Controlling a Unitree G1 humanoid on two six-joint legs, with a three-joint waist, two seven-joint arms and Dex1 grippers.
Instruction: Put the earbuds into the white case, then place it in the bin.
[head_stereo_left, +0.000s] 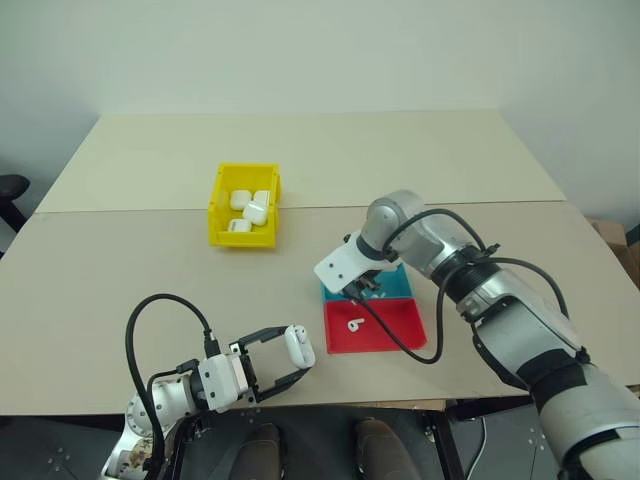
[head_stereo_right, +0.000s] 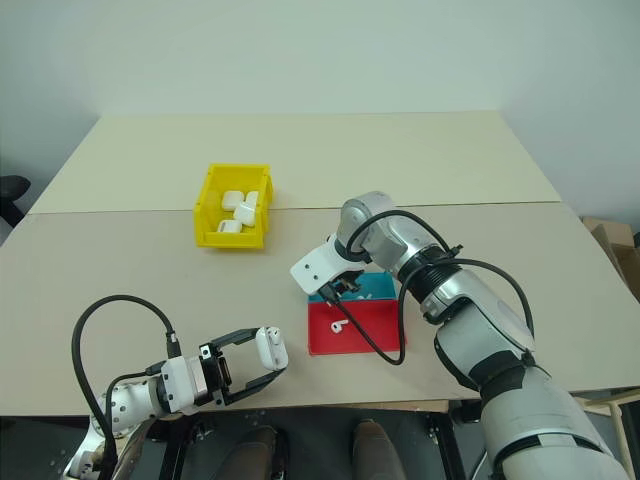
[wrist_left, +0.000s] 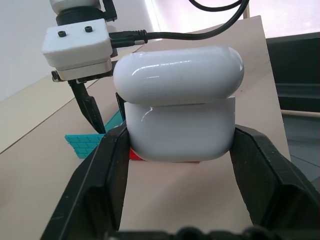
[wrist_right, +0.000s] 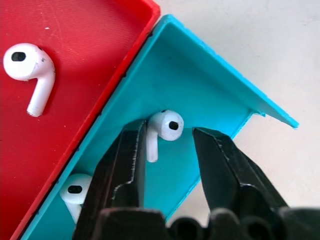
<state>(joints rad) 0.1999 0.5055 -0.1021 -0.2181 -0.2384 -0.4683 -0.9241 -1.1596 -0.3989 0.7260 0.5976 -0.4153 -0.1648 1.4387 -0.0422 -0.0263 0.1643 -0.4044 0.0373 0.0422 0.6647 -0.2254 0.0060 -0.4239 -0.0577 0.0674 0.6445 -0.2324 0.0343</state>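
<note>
Reaching down into the blue tray (wrist_right: 210, 90), the right gripper (wrist_right: 167, 145) has its two black fingers partly spread on either side of one earbud (wrist_right: 165, 125); one finger looks close against its stem, but I cannot tell that the earbud is pinched yet. A second earbud (wrist_right: 75, 192) lies in the same tray just beside those fingers, and a third (wrist_right: 30, 70) rests alone in the red tray (head_stereo_left: 375, 325) next to it.

Over at the near edge of the table (head_stereo_left: 150, 250), the left gripper (head_stereo_left: 290, 362) has its fingers closed on the lower body of the white case (wrist_left: 180, 105), held upright with the lid at the top. From the left wrist view the lid stands open.

Further back, the yellow bin (head_stereo_left: 243, 205) already holds several white cases (head_stereo_left: 248, 210).

By my reckoning the task is in its early part: no earbud is seen in the held case, so the pick, the loading of the earbuds, the closing of the lid and the trip to the bin are all left.
</note>
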